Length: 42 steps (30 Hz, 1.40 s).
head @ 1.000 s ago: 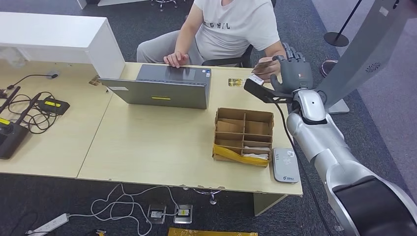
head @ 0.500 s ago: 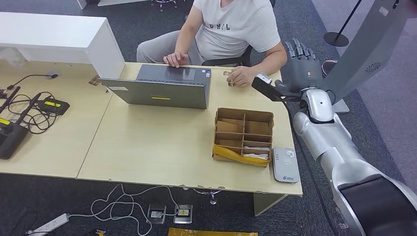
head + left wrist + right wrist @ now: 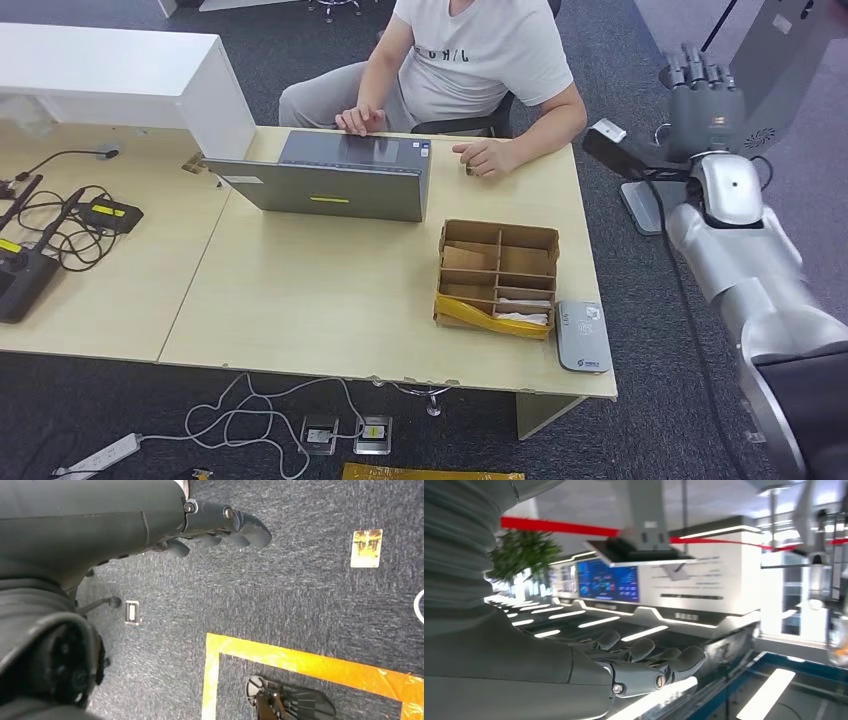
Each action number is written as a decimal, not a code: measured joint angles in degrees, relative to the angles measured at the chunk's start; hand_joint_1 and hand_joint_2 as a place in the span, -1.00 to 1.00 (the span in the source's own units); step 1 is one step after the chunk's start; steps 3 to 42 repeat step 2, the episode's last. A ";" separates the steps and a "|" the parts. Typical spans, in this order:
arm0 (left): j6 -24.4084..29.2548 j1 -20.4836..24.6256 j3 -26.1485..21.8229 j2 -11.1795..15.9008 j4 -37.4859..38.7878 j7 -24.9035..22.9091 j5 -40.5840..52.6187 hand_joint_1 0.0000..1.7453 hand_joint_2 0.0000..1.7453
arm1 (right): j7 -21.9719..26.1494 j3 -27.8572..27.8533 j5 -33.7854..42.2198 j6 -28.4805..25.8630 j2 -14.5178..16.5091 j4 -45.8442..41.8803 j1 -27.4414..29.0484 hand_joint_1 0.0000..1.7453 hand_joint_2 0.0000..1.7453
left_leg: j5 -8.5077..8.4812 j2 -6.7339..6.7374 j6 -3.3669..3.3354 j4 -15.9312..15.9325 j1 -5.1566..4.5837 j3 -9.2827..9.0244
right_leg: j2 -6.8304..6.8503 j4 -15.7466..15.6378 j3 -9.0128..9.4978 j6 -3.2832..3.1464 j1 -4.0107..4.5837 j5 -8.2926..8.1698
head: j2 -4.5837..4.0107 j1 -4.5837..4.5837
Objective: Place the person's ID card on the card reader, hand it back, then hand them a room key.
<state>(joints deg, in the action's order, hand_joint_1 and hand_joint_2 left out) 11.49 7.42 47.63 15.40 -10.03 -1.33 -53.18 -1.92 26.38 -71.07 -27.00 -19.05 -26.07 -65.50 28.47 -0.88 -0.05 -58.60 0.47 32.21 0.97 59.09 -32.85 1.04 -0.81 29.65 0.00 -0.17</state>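
Note:
My right hand is raised beside the table's right end, off the tabletop, fingers spread upward and holding nothing; the right wrist view shows its fingers apart and empty. The person's hand rests on the far edge of the table and covers a small card that I can barely make out. The white card reader lies at the table's near right corner with nothing on it. Beside it stands a cardboard divider box with white cards in its front compartment. My left hand hangs over the carpet, empty.
A grey laptop lies in front of the seated person. Cables and black devices crowd the left desk. A white cabinet stands at the back left. A grey kiosk stand rises just behind my right hand.
My right hand has swung right from the person's hand, off the table's edge, and risen. The person drew the card away and lowered that hand to the tabletop.

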 joint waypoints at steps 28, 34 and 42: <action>-0.04 -0.07 0.00 0.01 0.00 -0.02 -0.19 -1.00 -1.00 | -0.46 -0.20 -0.36 1.77 -2.75 0.81 -1.01 -1.00 1.00 | 0.02 0.00 -0.03 -0.02 -0.01 0.00 | 0.00 -0.04 0.00 0.01 -0.01 -0.01 | 0.00 0.02; -0.04 -0.07 0.00 0.01 0.00 -0.02 -0.19 -1.00 -1.00 | -0.46 -0.20 -0.36 1.77 -2.75 0.81 -1.01 -1.00 1.00 | 0.02 0.00 -0.03 -0.02 -0.01 0.00 | 0.00 -0.04 0.00 0.01 -0.01 -0.01 | 0.00 0.02; -0.04 -0.07 0.00 0.01 0.00 -0.02 -0.19 -1.00 -1.00 | -0.46 -0.20 -0.36 1.77 -2.75 0.81 -1.01 -1.00 1.00 | 0.02 0.00 -0.03 -0.02 -0.01 0.00 | 0.00 -0.04 0.00 0.01 -0.01 -0.01 | 0.00 0.02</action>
